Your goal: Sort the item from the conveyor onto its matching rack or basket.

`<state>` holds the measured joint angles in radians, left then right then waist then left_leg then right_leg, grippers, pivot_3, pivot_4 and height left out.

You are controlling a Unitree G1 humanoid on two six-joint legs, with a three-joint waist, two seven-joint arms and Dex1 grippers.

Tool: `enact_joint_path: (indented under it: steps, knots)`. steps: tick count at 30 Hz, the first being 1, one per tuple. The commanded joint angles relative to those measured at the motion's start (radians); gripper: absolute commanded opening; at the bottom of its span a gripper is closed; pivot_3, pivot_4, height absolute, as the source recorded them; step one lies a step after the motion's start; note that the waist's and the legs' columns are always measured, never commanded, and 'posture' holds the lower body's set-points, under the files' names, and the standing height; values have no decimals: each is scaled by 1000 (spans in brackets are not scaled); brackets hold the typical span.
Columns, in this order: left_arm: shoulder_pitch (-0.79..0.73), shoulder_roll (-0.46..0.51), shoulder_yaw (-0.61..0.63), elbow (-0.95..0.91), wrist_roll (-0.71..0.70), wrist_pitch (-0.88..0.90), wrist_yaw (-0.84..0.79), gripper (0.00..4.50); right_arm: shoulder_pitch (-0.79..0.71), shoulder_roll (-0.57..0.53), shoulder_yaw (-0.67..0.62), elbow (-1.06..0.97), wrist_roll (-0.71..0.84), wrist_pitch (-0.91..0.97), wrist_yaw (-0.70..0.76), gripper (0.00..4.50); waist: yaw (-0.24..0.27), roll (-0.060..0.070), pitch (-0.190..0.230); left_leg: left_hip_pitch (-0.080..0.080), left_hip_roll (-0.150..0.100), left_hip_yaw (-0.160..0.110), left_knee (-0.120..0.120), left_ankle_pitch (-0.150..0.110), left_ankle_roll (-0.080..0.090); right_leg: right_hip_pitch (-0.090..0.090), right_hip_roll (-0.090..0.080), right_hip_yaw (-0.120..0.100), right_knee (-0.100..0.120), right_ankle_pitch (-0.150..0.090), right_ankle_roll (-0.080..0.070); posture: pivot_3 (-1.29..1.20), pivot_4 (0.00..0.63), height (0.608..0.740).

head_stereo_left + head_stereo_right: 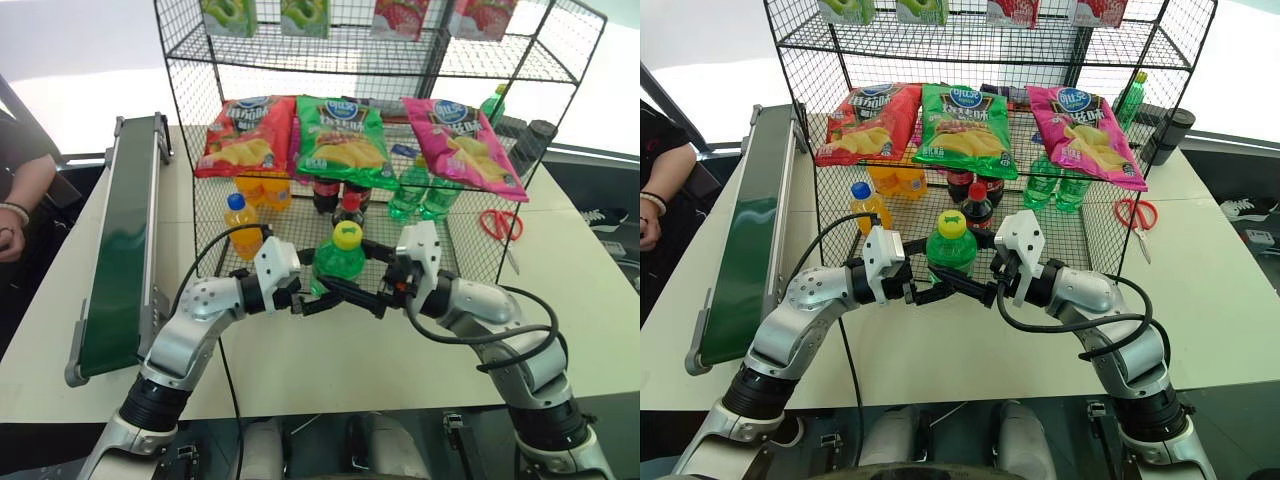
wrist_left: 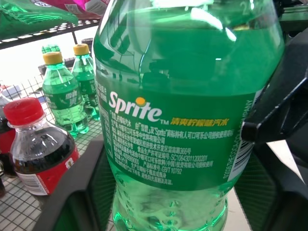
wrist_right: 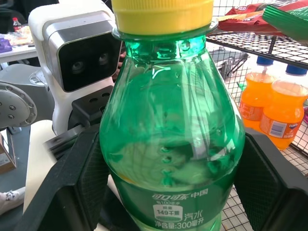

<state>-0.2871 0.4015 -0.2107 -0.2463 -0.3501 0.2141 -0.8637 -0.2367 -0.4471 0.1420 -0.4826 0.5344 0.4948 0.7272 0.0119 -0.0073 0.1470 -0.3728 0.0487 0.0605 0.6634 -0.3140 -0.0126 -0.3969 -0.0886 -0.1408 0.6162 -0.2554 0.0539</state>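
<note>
Behind the right gripper (image 1: 385, 296) — clamped on the clear-green bottle (image 1: 338, 257), left gripper (image 1: 310, 300) still around it — the wire rack (image 1: 480, 255) holds ribbed soda bottles.

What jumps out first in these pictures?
A small clear-green plastic soda bottle with a yellow cap, upright between both grippers, the right gripper shut on it, the left gripper still around it. Behind stands a tall black wire rack displaying bright chip bags.
</note>
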Motion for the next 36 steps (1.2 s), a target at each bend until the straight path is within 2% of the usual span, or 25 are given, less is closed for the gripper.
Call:
enact_joint_path:
  steps: [1,9,13,16,23,29,36]
  knots:
    - [13,16,14,-43,20,-23,8,4421,-19,25,-20,-11,4,-34,-10,3029,0,0,0,0,0,0,0,0,0,0,0,0,0,0,0,0,150,736]
    - [201,82,87,-58,33,-57,37,4421,23,19,-134,87,-111,-144,-112,3029,3,1,0,0,1,0,0,0,0,0,-1,0,0,0,0,0,150,736]
    - [265,77,158,-103,-5,-43,80,4421,63,41,-205,160,-167,-188,-198,3029,1,1,0,0,1,0,0,0,0,0,-2,0,0,0,0,0,150,736]
    - [267,71,180,-141,-26,-26,99,4421,59,69,-241,250,-212,-247,-266,3029,1,2,1,0,1,1,0,0,0,0,-3,0,0,0,0,0,150,736]
    - [230,78,146,-191,-36,23,98,4421,-46,134,-303,542,-279,-373,-392,3029,-3,5,2,1,0,2,0,0,0,0,-1,1,2,0,0,0,150,736]
    - [221,78,136,-197,-31,32,99,4421,-144,162,-311,741,-302,-470,-411,3029,-9,6,2,1,0,3,0,0,0,0,0,2,2,0,0,0,150,736]
    - [217,76,135,-194,-27,35,101,4421,-189,186,-314,858,-310,-526,-427,3029,-9,6,2,1,1,3,0,0,0,0,-1,2,2,0,0,0,150,736]
